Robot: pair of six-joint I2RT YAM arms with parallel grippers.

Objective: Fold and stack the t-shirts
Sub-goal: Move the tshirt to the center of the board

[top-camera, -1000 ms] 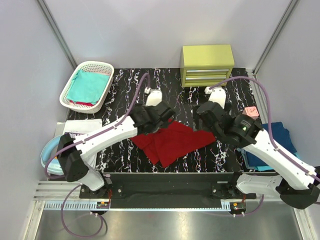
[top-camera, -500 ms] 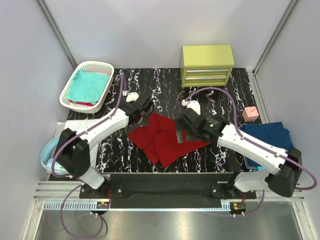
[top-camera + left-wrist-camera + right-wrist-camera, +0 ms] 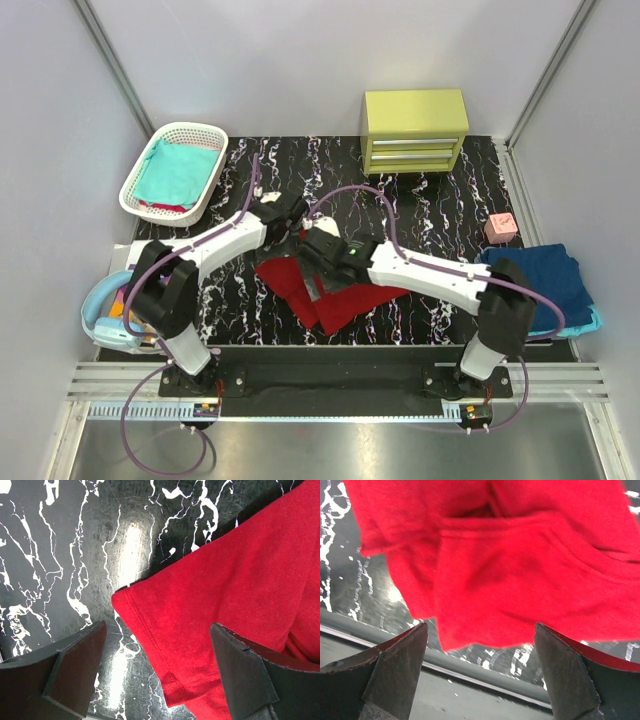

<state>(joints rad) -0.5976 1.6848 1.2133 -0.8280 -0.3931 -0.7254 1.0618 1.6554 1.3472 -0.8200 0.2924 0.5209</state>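
The dark red t-shirt (image 3: pixel 345 292) lies crumpled and partly folded on the black marbled table (image 3: pixel 430 200). My left gripper (image 3: pixel 292 220) hovers open over its far left part. In the left wrist view a hemmed corner of the red t-shirt (image 3: pixel 225 590) lies between the spread fingers (image 3: pixel 75 665) of the left gripper (image 3: pixel 160 670). My right gripper (image 3: pixel 320 285) reaches across the shirt, open over its near edge. The right wrist view shows the red t-shirt (image 3: pixel 510 565) above the open right gripper (image 3: pixel 480 675). A teal t-shirt (image 3: pixel 178 172) fills the basket. A navy t-shirt (image 3: pixel 545 275) lies at the right.
A white lattice basket (image 3: pixel 137 188) stands at the back left and a yellow-green drawer cabinet (image 3: pixel 415 130) at the back. A small pink block (image 3: pixel 500 227) sits near the navy shirt. Papers (image 3: pixel 150 255) and a light blue item (image 3: pixel 100 315) lie at the left edge.
Both arms have swung leftward. The right gripper crossed from the shirt's right side to its near edge. The left gripper dropped to the far left corner. The shirt lies still.
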